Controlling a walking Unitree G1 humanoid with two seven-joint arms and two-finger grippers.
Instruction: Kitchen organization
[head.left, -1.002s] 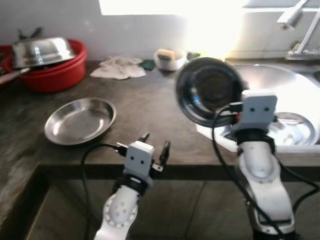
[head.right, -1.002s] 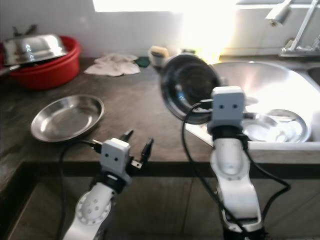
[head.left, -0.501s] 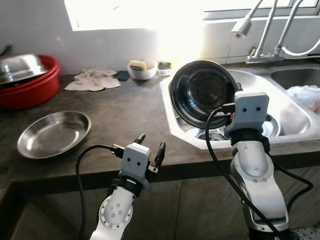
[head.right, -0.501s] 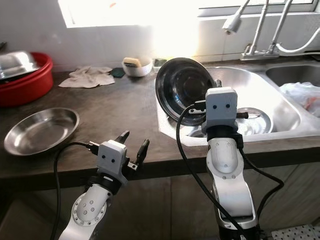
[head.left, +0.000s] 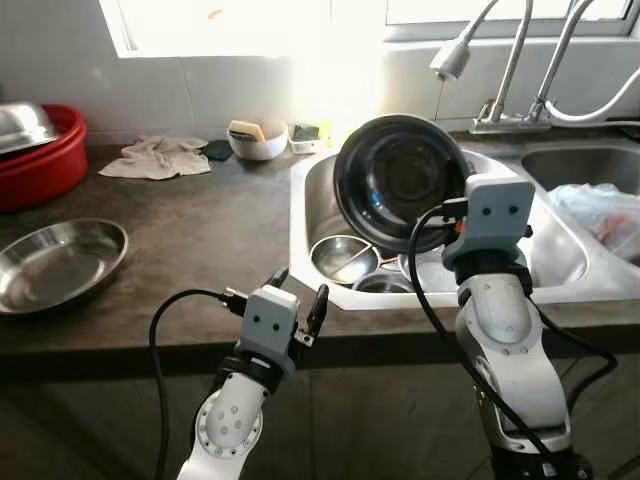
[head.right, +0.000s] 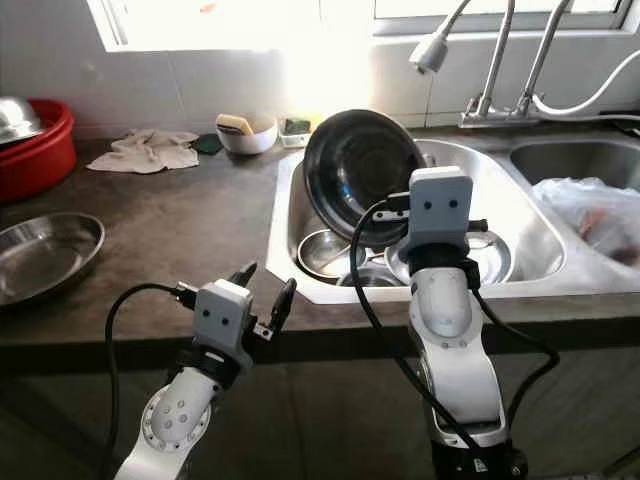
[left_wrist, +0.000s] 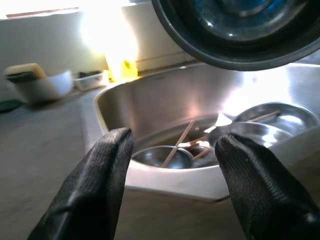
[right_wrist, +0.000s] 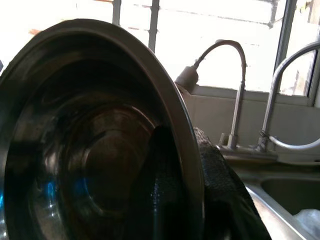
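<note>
At the far left a red tub (head.left: 35, 160) sat on the surface (head.left: 200, 230), a steel lid (head.left: 22, 120) resting in it, and a shallow steel plate (head.left: 55, 262) lay just in front. A rag (head.left: 155, 158) and a white dish (head.left: 257, 143) sat by the wall.

The left pincer (head.left: 297, 300) hung at the surface's front edge, fingers spread and holding nothing.

Next came the sink (head.left: 310, 200), with small steel bowls (head.left: 343, 258) and sticks in its basin. Above it the right pincer (head.right: 400, 215) pinched the rim of a large steel bowl (head.left: 400, 180), which was tilted with its hollow facing the robot; in the right wrist view one finger (right_wrist: 220, 190) pressed against the rim's outer side.

The bowl looked stiff, fairly light and slick, likely wet, so a grip on the rim could let it swing or slip; a deep bite on the rim would seem safest.

At the far right a plastic bag (head.left: 605, 210) lay in the second basin, under the taps (head.left: 500, 70).
</note>
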